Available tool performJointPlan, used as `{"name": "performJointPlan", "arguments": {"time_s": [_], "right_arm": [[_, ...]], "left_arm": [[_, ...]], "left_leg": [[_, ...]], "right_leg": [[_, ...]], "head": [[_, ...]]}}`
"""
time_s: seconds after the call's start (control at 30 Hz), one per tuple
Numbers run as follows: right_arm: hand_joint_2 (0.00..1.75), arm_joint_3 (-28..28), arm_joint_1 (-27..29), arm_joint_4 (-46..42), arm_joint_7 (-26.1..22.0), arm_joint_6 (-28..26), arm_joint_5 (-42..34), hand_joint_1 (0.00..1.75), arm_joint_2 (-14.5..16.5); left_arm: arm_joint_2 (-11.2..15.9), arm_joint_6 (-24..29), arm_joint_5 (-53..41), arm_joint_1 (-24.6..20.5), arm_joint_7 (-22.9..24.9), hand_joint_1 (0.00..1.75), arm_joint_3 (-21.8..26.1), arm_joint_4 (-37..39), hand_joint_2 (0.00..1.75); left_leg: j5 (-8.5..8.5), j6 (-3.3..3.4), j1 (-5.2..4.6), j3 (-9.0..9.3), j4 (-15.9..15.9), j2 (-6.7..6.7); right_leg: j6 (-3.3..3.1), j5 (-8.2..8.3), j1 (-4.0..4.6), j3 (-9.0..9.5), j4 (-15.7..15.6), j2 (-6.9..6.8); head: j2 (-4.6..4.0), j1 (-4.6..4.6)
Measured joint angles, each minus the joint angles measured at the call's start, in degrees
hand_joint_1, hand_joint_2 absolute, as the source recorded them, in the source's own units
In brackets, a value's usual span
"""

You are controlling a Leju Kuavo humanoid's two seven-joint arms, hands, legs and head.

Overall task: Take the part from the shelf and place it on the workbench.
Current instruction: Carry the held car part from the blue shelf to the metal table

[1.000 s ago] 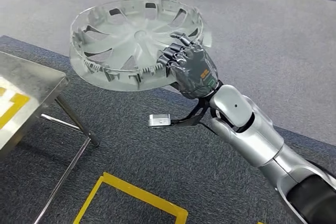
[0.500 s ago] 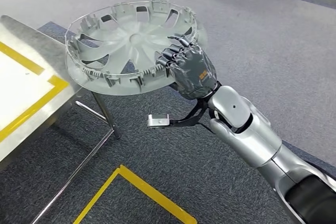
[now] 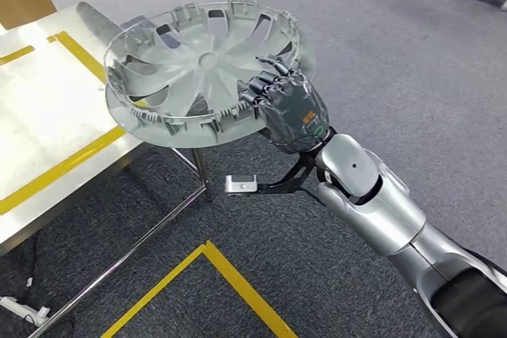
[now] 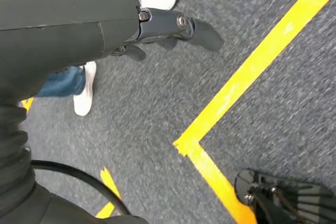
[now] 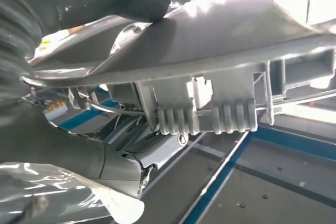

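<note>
Part (image 3: 197, 69) in right robot hand (image 3: 290, 104)

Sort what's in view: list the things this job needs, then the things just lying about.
Job:
- hubcap, held level in the right hand
- workbench, steel top, partly under the hubcap

Lying about:
- yellow floor tape
- person's white shoes near the hanging left hand
- cardboard box beyond the bench

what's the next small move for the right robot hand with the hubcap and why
Probably carry it further left, then lower. The right robot hand grips the hubcap by its rim, level, and only its left edge overlaps the steel workbench; most of it hangs above carpet.
</note>
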Motion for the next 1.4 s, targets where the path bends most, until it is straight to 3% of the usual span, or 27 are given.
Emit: {"name": "performJointPlan", "arguments": {"time_s": [0.03,0.1,0.17,0.23,0.27,0.33,0.37,0.43,0.47,0.53,0.6,0.67,0.73,0.77,0.8,0.83,0.9,0.97,1.03,1.07,1.13,1.2,1.27,1.3,1.33,1.4], "right_arm": [[1.75,0.08,-0.02,0.05,-0.02,0.00,0.01,1.75,0.02],[1.75,0.19,-0.04,0.19,-0.04,0.02,-0.01,1.75,0.07],[1.75,0.27,-0.04,0.38,-0.05,0.04,-0.03,1.75,0.10],[1.75,0.50,-0.04,0.64,-0.09,0.08,0.07,1.75,0.11],[1.75,0.71,-0.04,0.80,-0.14,0.10,0.13,1.75,0.13],[1.75,1.14,-0.04,1.10,-0.23,0.15,0.23,1.75,0.24],[1.75,1.30,-0.04,1.21,-0.26,0.17,0.26,1.75,0.32],[1.75,1.50,-0.07,1.37,-0.28,0.20,0.32,1.75,0.46],[1.75,1.59,-0.11,1.43,-0.29,0.20,0.37,1.75,0.55],[1.75,1.78,-0.22,1.50,-0.31,0.21,0.46,1.75,0.82],[1.75,1.99,-0.36,1.64,-0.31,0.28,0.49,1.75,1.03],[1.75,2.22,-0.43,1.99,-0.30,0.44,0.55,1.75,1.06],[1.75,2.54,-0.44,2.52,-0.31,0.63,0.65,1.75,1.08],[1.75,2.71,-0.47,2.79,-0.32,0.73,0.68,1.75,1.15],[1.75,2.88,-0.57,3.10,-0.33,0.89,0.69,1.75,1.24],[1.75,3.01,-0.78,3.43,-0.33,1.07,0.69,1.75,1.37],[1.75,3.32,-1.42,4.25,-0.33,1.45,0.68,1.75,1.74],[1.75,3.74,-2.13,5.06,-0.33,1.74,0.68,1.75,2.36],[1.75,4.10,-2.74,5.72,-0.36,1.94,0.69,1.75,3.17],[1.75,4.26,-2.95,6.01,-0.38,2.01,0.69,1.75,3.55],[1.75,4.60,-3.28,6.54,-0.43,2.19,0.68,1.75,4.18],[1.75,4.91,-3.80,7.20,-0.44,2.64,0.75,1.75,4.61],[1.75,5.37,-4.82,8.45,-0.43,3.67,0.81,1.75,5.41],[1.75,5.67,-5.38,9.24,-0.38,4.24,0.78,1.75,6.02],[1.75,5.98,-5.87,10.10,-0.26,4.74,0.71,1.75,6.72],[1.75,6.66,-6.79,11.97,0.24,5.27,0.61,1.75,8.22]], "left_arm": [[0.03,-0.01,-0.04,0.09,-0.01,0.00,0.00,0.01,1.75],[0.11,-0.01,-0.15,0.16,-0.03,0.00,0.00,0.02,1.75],[0.13,-0.01,-0.28,0.01,-0.08,0.00,0.00,0.03,1.75],[0.11,-0.01,-0.51,-0.11,-0.15,0.00,0.00,0.03,1.75],[0.10,-0.01,-0.62,-0.11,-0.19,0.00,0.00,0.03,1.75],[0.15,-0.01,-0.75,-0.07,-0.26,0.00,-0.01,0.03,1.75],[0.17,-0.01,-0.78,-0.11,-0.31,0.00,-0.01,0.03,1.75],[0.20,-0.01,-0.83,-0.32,-0.39,0.00,-0.03,0.03,1.75],[0.20,-0.01,-0.84,-0.40,-0.40,0.00,-0.03,0.03,1.75],[0.16,0.01,-0.92,-0.35,-0.42,0.00,-0.05,0.03,1.75],[0.10,0.03,-1.14,-0.31,-0.48,0.00,-0.07,0.03,1.75],[0.09,0.06,-1.34,-0.52,-0.60,0.00,-0.09,0.03,1.75],[0.08,0.05,-1.48,-0.70,-0.72,0.00,-0.11,0.03,1.75],[0.04,0.04,-1.61,-0.70,-0.78,0.00,-0.13,0.03,1.75],[0.02,0.03,-1.74,-0.67,-0.88,0.00,-0.18,0.03,1.75],[-0.01,0.02,-1.88,-0.64,-1.01,0.00,-0.25,0.03,1.75],[-0.02,-0.02,-2.18,-0.69,-1.27,0.00,-0.42,0.03,1.75],[0.02,-0.09,-2.43,-0.79,-1.38,0.00,-0.52,0.04,1.75],[0.17,-0.15,-2.51,-0.66,-1.40,0.00,-0.55,0.04,1.75],[0.18,-0.17,-2.52,-0.55,-1.40,0.00,-0.56,0.06,1.75],[0.27,-0.19,-2.65,-0.59,-1.40,0.00,-0.62,0.09,1.75],[0.22,-0.23,-3.03,-0.80,-1.51,0.00,-0.84,0.11,1.75],[0.23,-0.28,-3.50,-0.89,-1.86,0.00,-1.15,0.11,1.75],[0.26,-0.29,-3.70,-0.87,-2.09,0.00,-1.30,0.11,1.75],[0.30,-0.29,-3.95,-0.87,-2.30,0.00,-1.43,0.11,1.75],[0.38,-0.32,-4.37,-0.98,-2.55,0.00,-1.76,0.11,1.75]], "left_leg": [[-0.07,-0.29,-0.03,-0.09,0.08,-0.09],[-1.67,-0.93,-0.31,-1.21,2.54,2.29],[-5.01,-1.58,-0.19,-4.44,9.40,5.75],[-6.88,-2.04,0.15,-7.36,15.48,6.88],[-6.30,-2.15,0.25,-7.47,15.77,7.06],[-2.61,-2.05,0.27,-4.44,9.99,8.13],[-1.10,-1.84,-0.06,-2.35,6.01,9.73],[0.04,-1.09,-0.71,0.08,0.84,12.29],[-0.30,-0.72,-0.99,0.21,0.20,12.68],[-0.32,-0.03,-0.81,0.12,-0.04,11.30],[-0.24,0.67,-0.41,0.38,-0.28,9.83],[-0.25,1.22,-0.21,0.48,-0.36,8.34],[-0.32,1.44,-0.23,0.54,-0.34,6.61],[-0.34,1.46,-0.24,0.63,-0.32,5.68],[-0.37,1.42,-0.23,0.75,-0.28,4.73],[-0.43,1.34,-0.20,0.86,-0.22,3.79],[-0.52,0.97,-0.16,0.74,0.07,2.32],[-0.34,0.33,0.00,0.00,0.31,1.17],[-0.10,-0.38,0.19,-0.51,0.31,0.00],[-0.29,-0.72,0.10,-0.64,0.54,0.33],[-2.05,-1.39,-0.17,-1.99,3.60,3.00],[-5.23,-1.96,-0.04,-5.38,10.70,6.11],[-6.50,-2.27,0.27,-7.97,15.91,6.98],[-5.60,-2.32,0.35,-7.81,15.56,7.11],[-3.77,-2.28,0.37,-6.50,12.97,7.41],[-0.40,-1.88,-0.13,-2.60,5.21,9.90]], "right_leg": [[-0.23,0.03,-0.06,0.21,-0.17,-0.75],[-0.92,0.04,-0.33,0.77,-0.61,-2.37],[-1.40,-0.14,-0.23,1.15,-0.76,-4.02],[-1.49,-0.41,-0.11,1.44,-0.75,-5.71],[-1.45,-0.58,-0.09,1.63,-0.75,-6.51],[-1.24,-0.97,-0.07,2.21,-0.75,-7.95],[-1.02,-1.22,0.08,2.50,-0.74,-8.60],[-0.48,-1.67,0.54,2.79,-0.67,-9.82],[-0.20,-1.86,0.78,2.88,-0.70,-10.51],[0.37,-2.37,0.85,3.12,-0.74,-11.41],[0.84,-4.08,0.58,2.25,1.47,-8.92],[0.99,-7.40,0.39,-1.15,8.32,-5.26],[1.01,-9.53,0.41,-5.12,15.31,-4.06],[0.97,-9.03,0.42,-6.06,16.31,-3.91],[0.87,-7.25,0.41,-5.83,14.82,-3.75],[0.71,-4.67,0.35,-4.66,11.36,-3.25],[0.40,-0.76,0.05,-1.74,3.94,-0.84],[0.25,-0.21,-0.12,-0.37,0.87,0.95],[0.00,-0.44,-0.14,-0.01,0.43,0.34],[-0.28,-0.44,-0.23,0.20,0.26,-0.32],[-0.94,-0.51,-0.45,0.74,-0.04,-1.96],[-1.46,-0.80,-0.21,1.13,-0.05,-3.77],[-1.62,-1.12,-0.05,1.46,-0.04,-5.49],[-1.60,-1.29,-0.03,1.67,-0.04,-6.22],[-1.53,-1.50,-0.02,1.96,-0.04,-6.92],[-1.23,-2.00,0.23,2.52,-0.01,-8.17]], "head": [[0.00,0.03],[0.00,-0.45],[0.00,-1.04],[0.00,-1.07],[0.00,-1.07],[0.00,-1.09],[0.00,-1.09],[0.00,-1.07],[0.00,-0.99],[0.00,-0.81],[0.00,-0.63],[0.00,-0.29],[0.00,-0.16],[0.00,-0.15],[-0.01,-0.15],[-0.01,-0.14],[-0.01,-0.17],[-0.01,-0.25],[0.00,-0.26],[-0.01,-0.30],[-0.01,-0.86],[-0.01,-1.36],[-0.01,-1.35],[-0.01,-1.37],[0.00,-1.37],[0.00,-1.45]]}}
